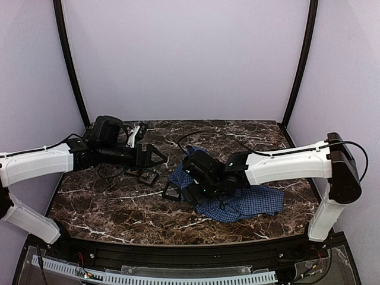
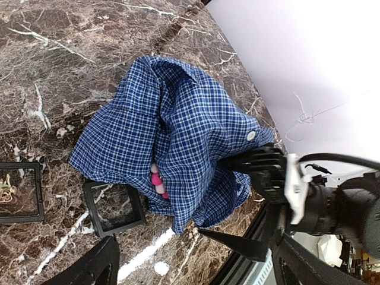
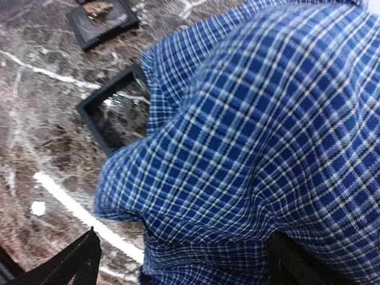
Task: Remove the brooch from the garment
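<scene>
Two sets of jaws, both spread wide and holding nothing. The right gripper (image 3: 181, 255) stands over the shirt (image 2: 178, 119), with cloth bulging between its jaws; whether they touch it I cannot confirm. The brooch (image 2: 157, 181), small and pink, peeps from a fold just ahead of the left gripper (image 2: 157, 234), beside the tray (image 2: 113, 205). Judged light and hard, pinned in slack, soft cloth. Pinch the pink body and pin the cloth alongside.

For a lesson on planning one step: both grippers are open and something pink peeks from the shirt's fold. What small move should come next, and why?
Probably close the right gripper on the shirt to hold it. Its open fingers straddle the cloth, while the pink piece, likely the brooch, lies half hidden in a fold by the tray, for the left gripper to reach.
</scene>
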